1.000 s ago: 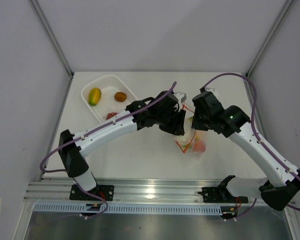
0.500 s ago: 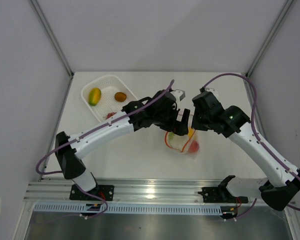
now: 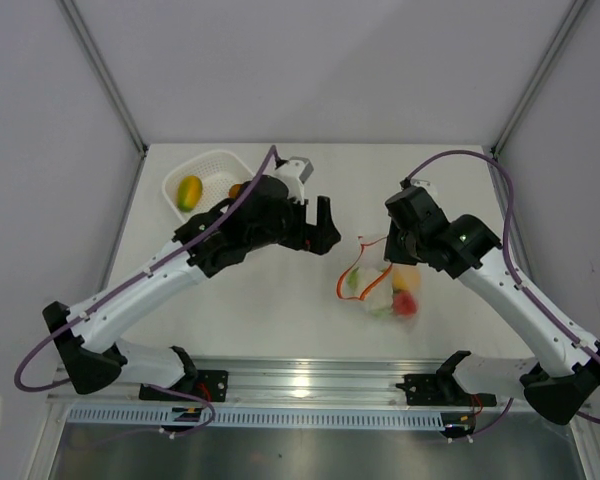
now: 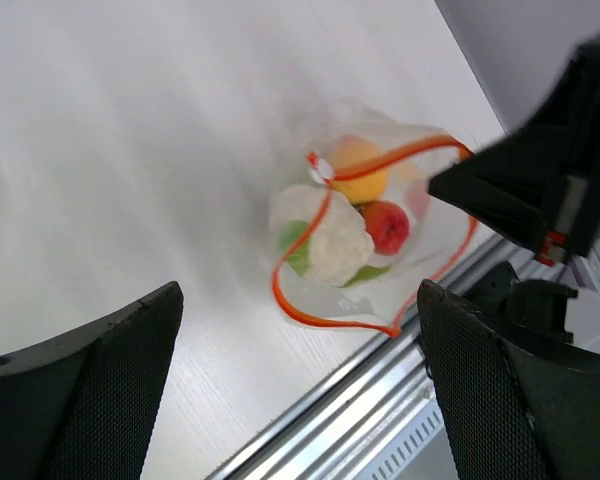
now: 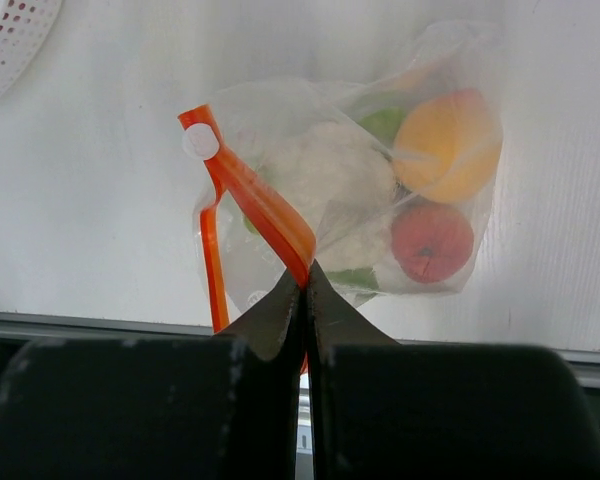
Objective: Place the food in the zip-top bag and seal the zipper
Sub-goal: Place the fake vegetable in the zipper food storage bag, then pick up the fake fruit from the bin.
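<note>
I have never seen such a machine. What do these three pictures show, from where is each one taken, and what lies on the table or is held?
These are two robot arms, bolted at the near edge of a white table. The wide picture looks down from above and behind them. The other two come from small cameras on the wrists, so each shows its own dark fingers.

The left gripper is open and holds nothing. The right gripper is shut on the red-orange zipper of a clear zip-top bag, whose mouth gapes open. Inside the bag are toy foods: an orange, a red piece and a white-and-green piece.

A white basket at the far left holds a yellow-green mango.
</note>
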`<state>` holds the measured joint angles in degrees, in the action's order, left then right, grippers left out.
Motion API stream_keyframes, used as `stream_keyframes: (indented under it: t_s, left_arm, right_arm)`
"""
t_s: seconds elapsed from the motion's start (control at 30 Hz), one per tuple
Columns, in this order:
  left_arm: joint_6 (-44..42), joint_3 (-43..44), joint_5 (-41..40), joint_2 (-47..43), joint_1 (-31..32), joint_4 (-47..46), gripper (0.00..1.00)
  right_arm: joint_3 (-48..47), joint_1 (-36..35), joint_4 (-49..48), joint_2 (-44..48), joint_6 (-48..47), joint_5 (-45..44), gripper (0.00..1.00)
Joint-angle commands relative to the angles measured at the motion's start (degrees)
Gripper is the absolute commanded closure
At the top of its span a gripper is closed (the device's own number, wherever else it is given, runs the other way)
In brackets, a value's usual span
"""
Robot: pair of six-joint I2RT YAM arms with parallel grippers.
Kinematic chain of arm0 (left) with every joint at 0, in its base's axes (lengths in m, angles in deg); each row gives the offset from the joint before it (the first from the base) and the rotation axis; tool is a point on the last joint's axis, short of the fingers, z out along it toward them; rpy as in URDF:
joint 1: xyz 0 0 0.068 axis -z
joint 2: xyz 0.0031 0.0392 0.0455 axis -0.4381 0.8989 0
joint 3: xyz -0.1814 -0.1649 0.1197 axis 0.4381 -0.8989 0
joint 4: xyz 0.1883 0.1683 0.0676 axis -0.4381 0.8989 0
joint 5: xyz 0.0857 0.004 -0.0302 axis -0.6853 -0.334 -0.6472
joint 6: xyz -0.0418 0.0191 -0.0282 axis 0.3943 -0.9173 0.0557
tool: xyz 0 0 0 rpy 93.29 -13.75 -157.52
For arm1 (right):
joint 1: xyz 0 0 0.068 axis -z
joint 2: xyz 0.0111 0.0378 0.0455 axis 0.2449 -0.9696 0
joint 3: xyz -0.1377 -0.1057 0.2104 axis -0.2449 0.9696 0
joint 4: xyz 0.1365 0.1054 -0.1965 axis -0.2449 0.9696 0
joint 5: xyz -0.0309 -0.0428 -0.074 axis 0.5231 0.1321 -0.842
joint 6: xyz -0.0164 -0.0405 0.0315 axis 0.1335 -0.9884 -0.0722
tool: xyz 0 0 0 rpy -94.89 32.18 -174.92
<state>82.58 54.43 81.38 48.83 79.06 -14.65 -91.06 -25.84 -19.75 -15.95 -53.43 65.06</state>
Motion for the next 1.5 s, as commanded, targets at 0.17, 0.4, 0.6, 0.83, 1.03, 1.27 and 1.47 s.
stream_keyframes:
  t_s: [0.17,0.4,0.6,0.83,1.03,1.27,1.47]
  left_arm:
    - [2.62,-4.43,-1.99,-2.49,-16.50,2.02,0.00]
    - [12.63,-0.48,-4.19,5.15,-31.78,10.63,0.01]
    - [20.37,2.17,-3.14,14.55,-38.92,14.60,0.01]
    - [30.81,1.45,-6.99,19.38,-41.39,15.88,0.01]
    - [37.34,7.96,-6.39,28.52,-41.48,22.94,0.01]
    - [42.26,6.56,-5.60,30.99,-42.09,22.77,0.01]
    - [43.49,10.58,-6.38,35.81,-43.15,25.14,0.00]
  right_arm:
    - [1.37,-0.24,-1.59,1.91,-0.30,-0.58,1.00]
    - [2.07,0.02,-1.85,1.47,-0.74,-0.85,1.00]
    - [2.51,0.55,-1.94,1.29,-1.53,-0.41,1.00]
    - [3.22,0.99,-2.56,1.21,-1.97,0.20,1.00]
    - [3.75,1.34,-3.08,1.03,-2.15,0.73,1.00]
    - [3.48,1.34,-2.65,1.47,-2.15,0.82,1.00]
    - [3.57,1.43,-2.38,2.26,-1.88,0.73,1.00]
